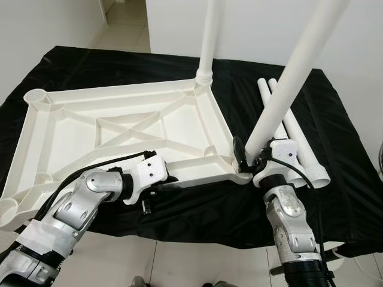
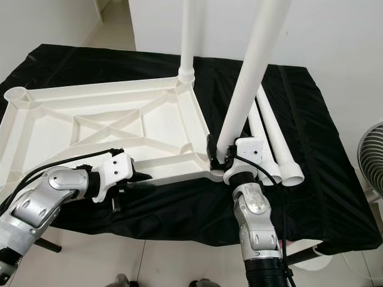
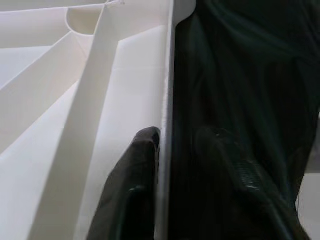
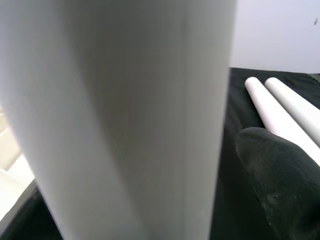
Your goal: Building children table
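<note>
A white ribbed table top (image 1: 72, 131) lies upside down on the black cloth (image 1: 335, 107). One white leg (image 1: 210, 42) stands upright in its far right corner socket. My right gripper (image 1: 252, 159) is shut on a second leg (image 1: 293, 72), which leans to the right with its lower end at the near right corner. That leg (image 4: 125, 120) looms large in the right wrist view, with one black finger (image 4: 280, 185) beside it. My left gripper (image 1: 166, 186) is open around the top's near rim (image 3: 166, 100), one finger (image 3: 135, 185) inside and one outside.
Two loose white legs (image 1: 299, 143) lie side by side on the cloth to the right of my right gripper. A fan (image 2: 371, 161) stands off the table's right end. White walls rise behind, and tiled floor (image 1: 179, 263) shows below the near edge.
</note>
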